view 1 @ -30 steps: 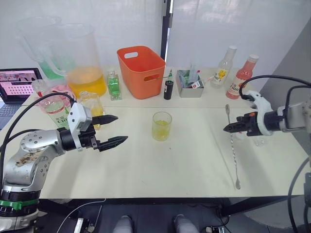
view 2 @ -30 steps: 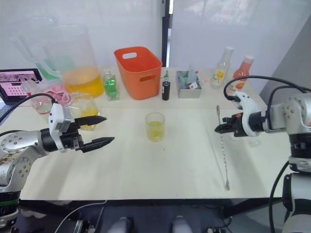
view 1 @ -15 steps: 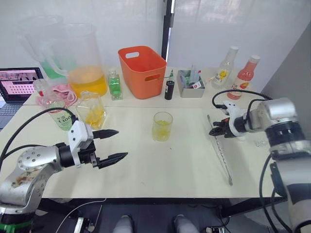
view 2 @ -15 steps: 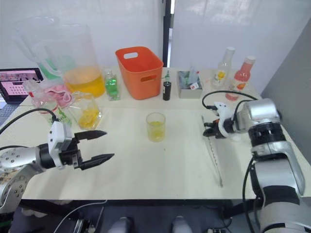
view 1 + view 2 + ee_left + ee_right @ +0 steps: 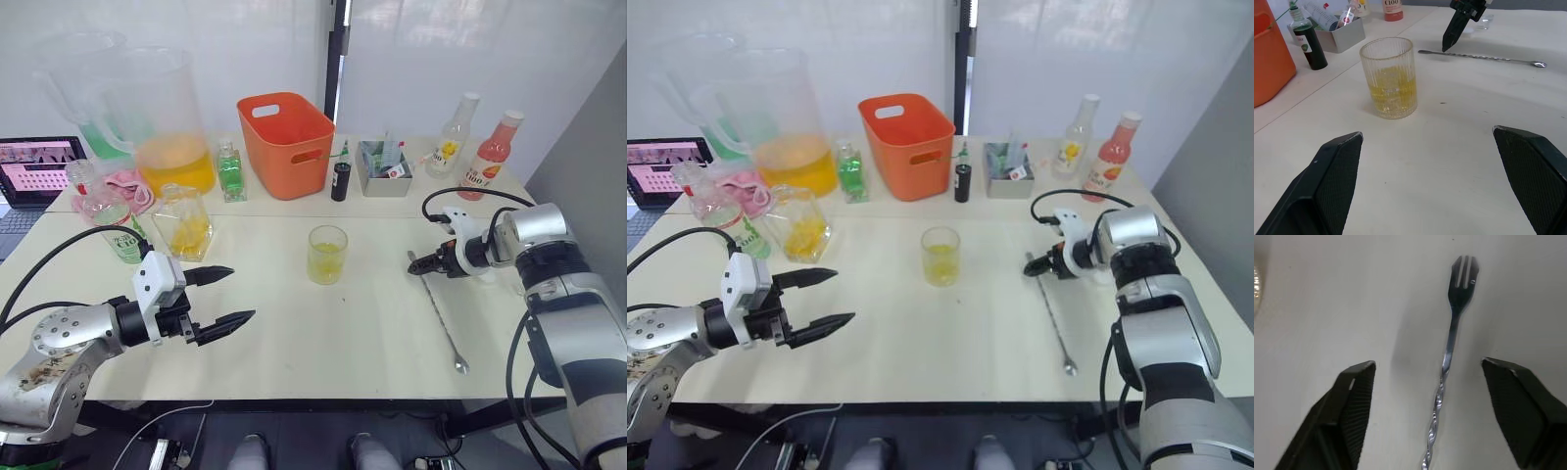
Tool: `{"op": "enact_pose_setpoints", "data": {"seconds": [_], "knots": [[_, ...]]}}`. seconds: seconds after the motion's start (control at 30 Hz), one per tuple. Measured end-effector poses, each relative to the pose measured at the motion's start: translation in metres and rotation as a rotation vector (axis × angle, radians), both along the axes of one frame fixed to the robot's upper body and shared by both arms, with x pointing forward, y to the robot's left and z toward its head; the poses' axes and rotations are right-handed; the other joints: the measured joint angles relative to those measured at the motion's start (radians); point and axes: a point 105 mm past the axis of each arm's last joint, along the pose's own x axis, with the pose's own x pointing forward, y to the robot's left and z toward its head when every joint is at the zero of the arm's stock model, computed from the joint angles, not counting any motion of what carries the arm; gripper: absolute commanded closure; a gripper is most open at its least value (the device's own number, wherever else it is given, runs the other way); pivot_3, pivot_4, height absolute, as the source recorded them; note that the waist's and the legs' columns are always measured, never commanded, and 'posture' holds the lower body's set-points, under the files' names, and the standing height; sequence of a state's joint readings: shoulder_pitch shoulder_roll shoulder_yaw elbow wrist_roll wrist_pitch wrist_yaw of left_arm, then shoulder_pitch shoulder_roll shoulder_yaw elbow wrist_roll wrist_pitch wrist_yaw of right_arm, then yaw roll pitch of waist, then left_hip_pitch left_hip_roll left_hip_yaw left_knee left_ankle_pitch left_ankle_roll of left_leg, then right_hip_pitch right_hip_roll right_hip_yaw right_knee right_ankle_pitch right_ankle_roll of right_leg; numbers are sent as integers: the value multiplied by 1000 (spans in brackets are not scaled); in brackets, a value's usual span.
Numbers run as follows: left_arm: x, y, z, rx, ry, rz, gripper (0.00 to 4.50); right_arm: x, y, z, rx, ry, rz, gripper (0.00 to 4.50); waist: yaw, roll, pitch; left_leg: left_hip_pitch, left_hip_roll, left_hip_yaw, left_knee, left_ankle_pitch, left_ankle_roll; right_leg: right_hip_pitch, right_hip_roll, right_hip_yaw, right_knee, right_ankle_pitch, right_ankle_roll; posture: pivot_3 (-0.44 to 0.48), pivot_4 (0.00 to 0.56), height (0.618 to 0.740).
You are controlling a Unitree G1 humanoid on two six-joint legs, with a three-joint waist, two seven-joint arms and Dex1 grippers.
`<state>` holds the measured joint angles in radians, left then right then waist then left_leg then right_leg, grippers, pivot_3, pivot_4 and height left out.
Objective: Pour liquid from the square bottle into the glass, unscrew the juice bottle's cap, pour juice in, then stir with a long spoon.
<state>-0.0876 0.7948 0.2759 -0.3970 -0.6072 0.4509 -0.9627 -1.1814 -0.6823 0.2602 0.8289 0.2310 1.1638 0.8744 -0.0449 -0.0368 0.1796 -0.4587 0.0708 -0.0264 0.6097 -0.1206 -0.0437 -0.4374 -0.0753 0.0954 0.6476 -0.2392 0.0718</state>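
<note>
The glass (image 5: 326, 255) is seen at mid-frame in the left eye view, upright on the table (image 5: 323, 333) and partly filled with yellow liquid (image 5: 1392, 88). The spoon (image 5: 436, 311) is laid flat at centre right, its forked end toward the right gripper (image 5: 419, 268) and its bowl toward the lower right. The right gripper is held directly over the forked end with its jaws apart, one on each side of the shaft. The left gripper (image 5: 225, 296) is found at lower left, clear of the table, its jaws wide apart and holding nothing. The square bottle (image 5: 182, 222) and the juice bottle (image 5: 116, 227) are seen at left.
</note>
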Motion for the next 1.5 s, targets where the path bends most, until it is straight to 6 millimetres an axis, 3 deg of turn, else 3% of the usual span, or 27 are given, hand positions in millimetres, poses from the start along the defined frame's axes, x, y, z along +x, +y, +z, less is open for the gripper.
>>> {"op": "enact_pose_setpoints", "data": {"seconds": [0.2,0.37,0.5,0.63,0.7,0.9,1.0,1.07,1.27,1.5], "knots": [[10,9,2,8,35,35,0,-3,-3,49,-32,-189,83,28,3,0,0,0,0,0,0,0,0,0,0,0,0,-1,1,0,150,703],[24,27,2,67,46,96,0,-18,0,87,-22,-502,233,28,4,0,0,0,0,0,-1,0,0,0,0,0,-1,-3,5,0,150,703],[26,34,-1,80,31,89,0,-47,1,97,53,-696,362,28,6,0,0,0,0,0,-1,0,0,0,0,0,0,-3,5,0,150,703],[28,50,-9,123,49,120,0,-84,-18,108,213,-822,362,28,9,0,0,1,0,-1,0,0,0,2,0,0,0,-3,4,0,150,703],[30,58,-14,130,56,145,0,-98,-26,102,252,-816,358,28,8,0,0,3,0,0,0,0,0,4,0,-1,0,-3,4,0,150,703],[31,74,-31,112,47,206,0,-123,-35,59,220,-888,314,28,0,1,0,10,0,1,0,0,0,10,-1,0,-1,-4,6,0,150,703],[28,79,-40,96,49,242,0,-130,-35,58,177,-970,286,28,-1,1,0,15,0,1,-1,0,0,14,-1,0,-1,-5,5,0,150,703],[24,82,-49,85,66,272,0,-133,-36,50,164,-988,260,28,1,0,-1,16,0,1,-1,0,0,15,-1,0,-1,-9,-1,0,150,703],[8,103,-71,80,106,391,0,-143,-37,19,142,-970,218,28,3,0,-1,16,0,1,-1,0,-1,15,-2,0,-1,-10,-2,0,150,703],[2,113,-88,53,100,486,0,-146,-43,-16,82,-933,188,28,5,-1,-2,17,0,1,-1,-4,-7,16,-2,0,-1,-10,-3,0,150,703]]}}
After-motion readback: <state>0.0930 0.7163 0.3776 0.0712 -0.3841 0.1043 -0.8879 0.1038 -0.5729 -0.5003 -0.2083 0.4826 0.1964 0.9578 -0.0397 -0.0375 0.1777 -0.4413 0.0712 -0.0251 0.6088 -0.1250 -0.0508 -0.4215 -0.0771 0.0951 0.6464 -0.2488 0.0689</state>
